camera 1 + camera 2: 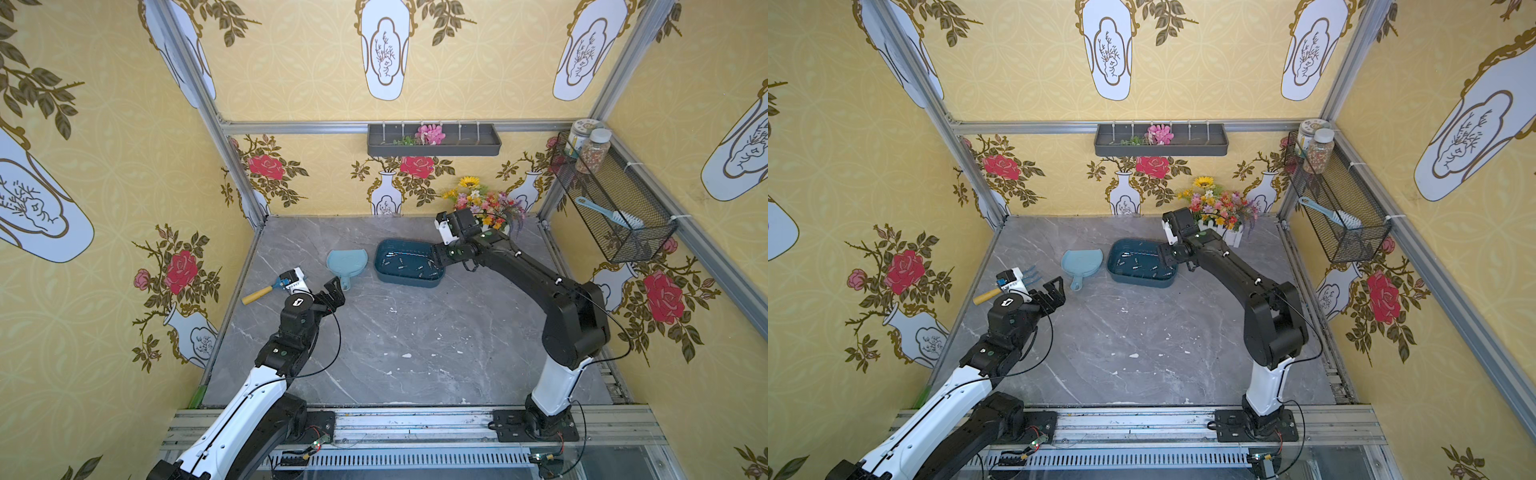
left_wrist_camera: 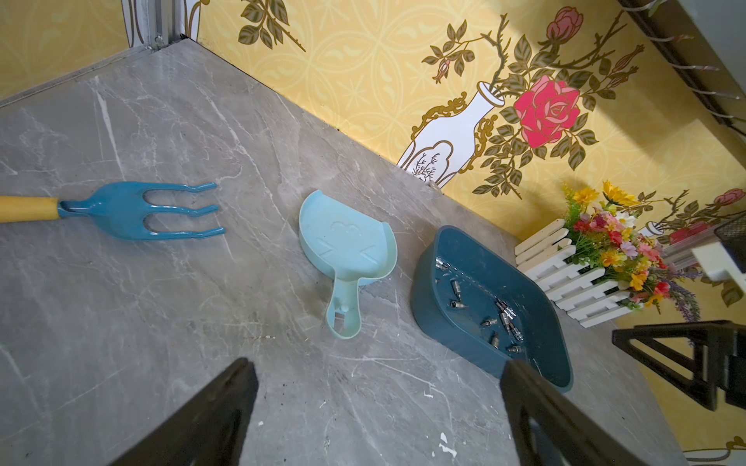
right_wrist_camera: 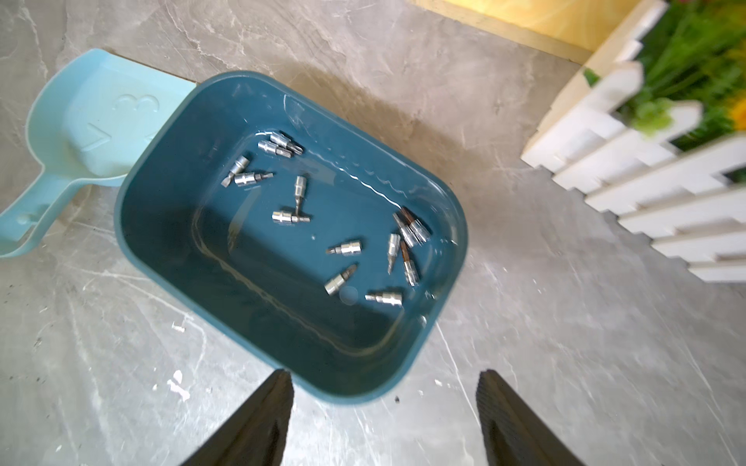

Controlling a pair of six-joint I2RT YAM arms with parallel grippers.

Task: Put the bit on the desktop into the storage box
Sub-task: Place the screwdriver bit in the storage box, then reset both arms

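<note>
1. The right claw (image 3: 383, 375) hangs over the near rim of the box (image 3: 169, 226), jaws apart, holding nothing.
2. The left claw (image 2: 375, 363) stands wide open and empty, well apart from the box, above bare table (image 2: 161, 322).
3. About a dozen bits (image 3: 345, 248) lie scattered in the box.
4. No bit shows on the table, only pale flecks (image 1: 406, 355), so the task looks done or nearly so.

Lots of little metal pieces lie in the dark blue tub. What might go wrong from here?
The open right gripper hangs by the rim of the storage box; pulling away, it might catch that rim and spill the bits. The right arm is close to the flower planter and might bump it.
</note>
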